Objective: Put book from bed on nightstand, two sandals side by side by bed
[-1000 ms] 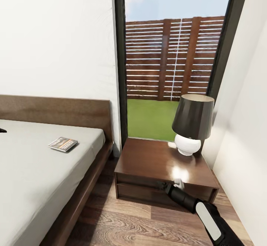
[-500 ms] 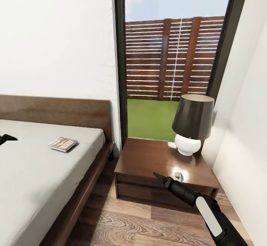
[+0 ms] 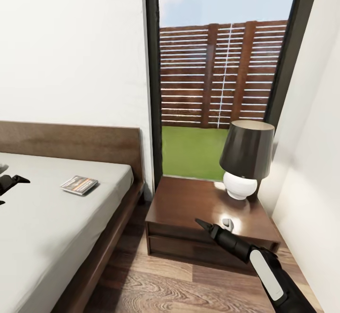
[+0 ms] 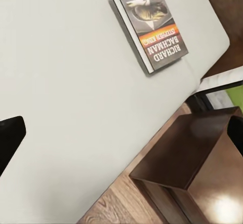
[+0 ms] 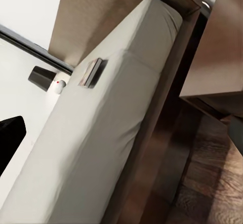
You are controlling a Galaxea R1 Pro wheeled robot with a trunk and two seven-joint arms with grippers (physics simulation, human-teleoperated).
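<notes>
The thin grey-and-orange paperback book [image 3: 79, 184] lies flat on the grey mattress [image 3: 42, 228] near the headboard — my left gripper [image 3: 12, 182] hovers just left of it, empty; how wide I can't tell.

- A home bedroom, as a simulator renders it
- Bed [image 3: 56, 218]: low dark wood frame, flat headboard, plain grey mattress
- Nightstand [image 3: 208, 218] just beside the bed, dark glossy wood with a drawer seam
- Lamp [image 3: 245, 159] on the nightstand, dark shade on a round white base
- Book [image 3: 79, 184] lying flat on the mattress
- White walls and wood-plank floor [image 3: 189, 284]
- Tall black-framed window [image 3: 222, 77] behind the nightstand, showing a slatted brown fence, grass and sky
</notes>
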